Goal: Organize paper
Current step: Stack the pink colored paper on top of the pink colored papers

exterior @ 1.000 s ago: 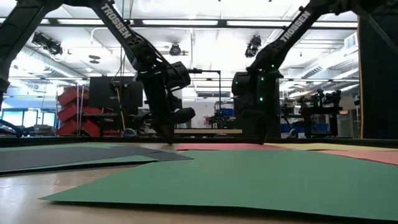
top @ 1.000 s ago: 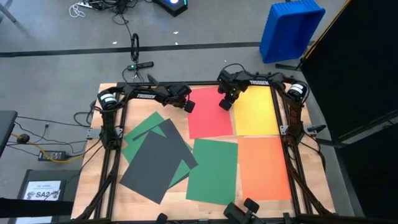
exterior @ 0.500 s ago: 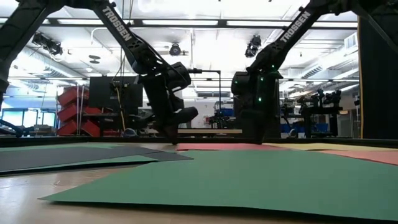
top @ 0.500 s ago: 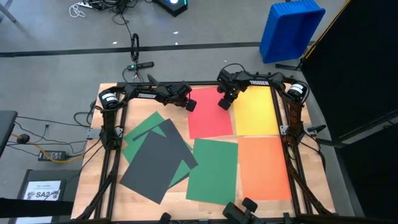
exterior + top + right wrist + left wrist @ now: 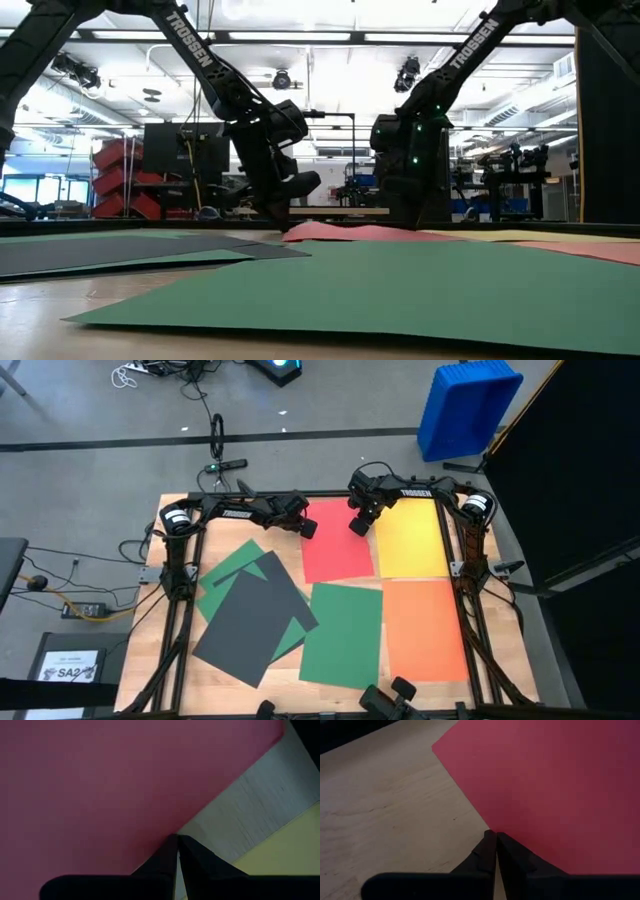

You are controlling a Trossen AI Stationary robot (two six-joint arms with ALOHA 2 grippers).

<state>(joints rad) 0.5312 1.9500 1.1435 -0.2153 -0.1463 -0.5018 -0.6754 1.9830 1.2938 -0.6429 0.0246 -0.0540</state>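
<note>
Both jaws pinch the red sheet [image 5: 337, 541] — opposite edges, lifted.

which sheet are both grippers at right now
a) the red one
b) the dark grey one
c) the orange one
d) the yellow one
a) The left gripper and the right gripper are both shut at opposite side edges of the red sheet near its far end, and the low view shows that end lifted off the table.
</note>
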